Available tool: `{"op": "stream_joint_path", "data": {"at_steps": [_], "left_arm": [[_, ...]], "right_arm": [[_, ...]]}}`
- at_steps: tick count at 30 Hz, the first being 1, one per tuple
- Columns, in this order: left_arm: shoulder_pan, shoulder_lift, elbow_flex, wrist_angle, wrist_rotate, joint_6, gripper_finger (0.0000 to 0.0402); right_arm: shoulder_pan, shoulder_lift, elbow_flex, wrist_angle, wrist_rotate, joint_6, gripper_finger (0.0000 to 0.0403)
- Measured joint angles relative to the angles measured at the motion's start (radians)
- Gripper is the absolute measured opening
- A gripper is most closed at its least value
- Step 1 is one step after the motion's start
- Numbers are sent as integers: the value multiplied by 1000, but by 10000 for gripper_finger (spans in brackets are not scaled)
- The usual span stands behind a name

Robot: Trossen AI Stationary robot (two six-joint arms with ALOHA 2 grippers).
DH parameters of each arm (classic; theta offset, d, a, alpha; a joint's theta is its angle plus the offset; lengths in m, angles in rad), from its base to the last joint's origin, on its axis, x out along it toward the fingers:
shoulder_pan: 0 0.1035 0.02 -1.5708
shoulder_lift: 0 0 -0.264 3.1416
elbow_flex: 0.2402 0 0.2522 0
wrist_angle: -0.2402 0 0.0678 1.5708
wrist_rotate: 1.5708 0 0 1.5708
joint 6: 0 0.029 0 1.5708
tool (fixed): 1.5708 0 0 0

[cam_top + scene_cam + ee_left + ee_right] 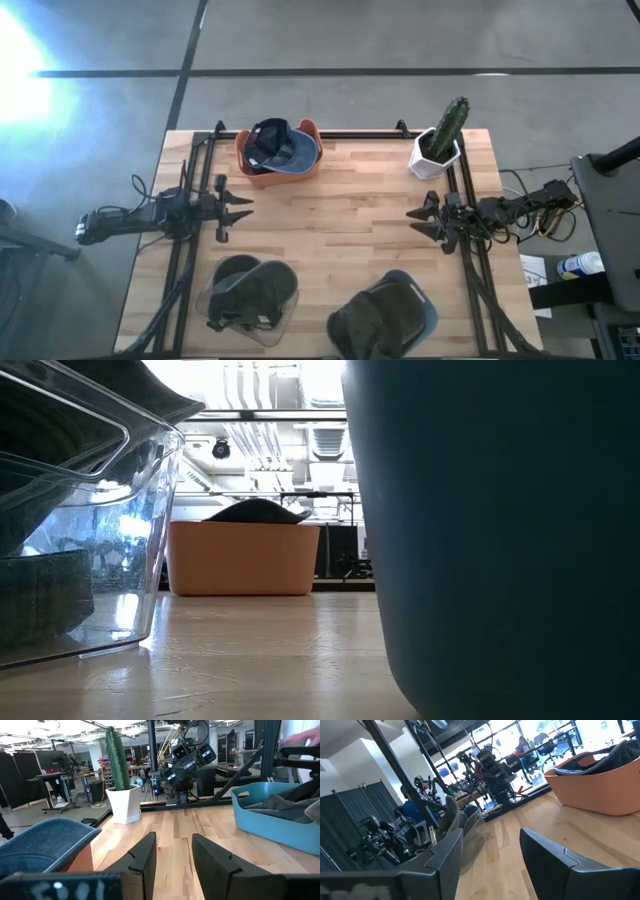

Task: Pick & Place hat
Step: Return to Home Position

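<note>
A blue cap and a dark hat point(278, 143) lie in an orange bin point(310, 132) at the table's far edge; the dark hat's crown point(255, 510) rises over the bin's rim. Another dark hat point(252, 285) rests in a clear bin point(285, 322) near the front left. A grey hat point(372, 322) fills a blue bin point(425, 305) near the front right. My left gripper point(246, 208) hovers open at the table's left side and points right, level. My right gripper point(414, 222) hovers open at the right side and points left. Both are empty.
A cactus in a white pot point(440, 145) stands at the far right corner. Black rails point(190, 250) run along the table's left, right and far edges. Bare wood point(330, 230) lies between the two grippers. A person in blue point(412, 810) sits beyond the table.
</note>
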Motion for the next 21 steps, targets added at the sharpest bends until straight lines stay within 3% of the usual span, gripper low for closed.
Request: {"op": "stream_joint_path", "data": {"at_steps": [7, 15, 21], "left_arm": [[0, 0, 0, 1, 0, 0, 119], [0, 0, 0, 1, 1, 0, 119], [0, 2, 0, 1, 1, 0, 119]], "right_arm": [[-24, -24, 0, -53, -51, -171, 192], [-179, -68, 2, 0, -440, -463, 192], [-287, -68, 1, -31, -572, -474, 192]]}}
